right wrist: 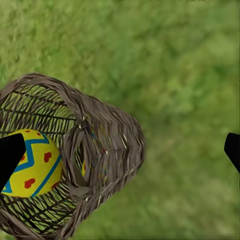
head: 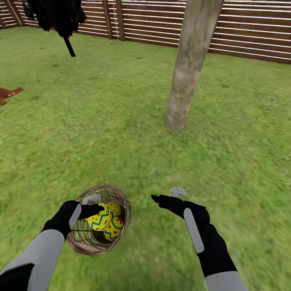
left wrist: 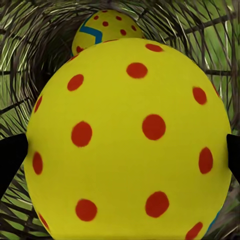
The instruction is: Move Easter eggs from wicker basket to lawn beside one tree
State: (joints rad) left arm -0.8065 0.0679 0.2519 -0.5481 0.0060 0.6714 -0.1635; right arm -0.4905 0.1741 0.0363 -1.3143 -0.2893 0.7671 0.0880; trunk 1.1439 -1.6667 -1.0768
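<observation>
Wicker basket (head: 87, 241) on lawn (head: 121, 121), near the tree (head: 190, 64), holds three eggs (head: 106, 220). Left fingers (left wrist: 11, 160) flank one egg (left wrist: 130, 145); grip uncertain. Right gripper (head: 166, 195), beside basket, open, empty.

No words, labels, brands or numbers can be read on anything here; the only marks are painted patterns on the Easter eggs (head: 106, 220) inside the wicker basket (head: 121, 202): blue zigzag bands, red dots and red hearts, none forming a letter or digit
</observation>
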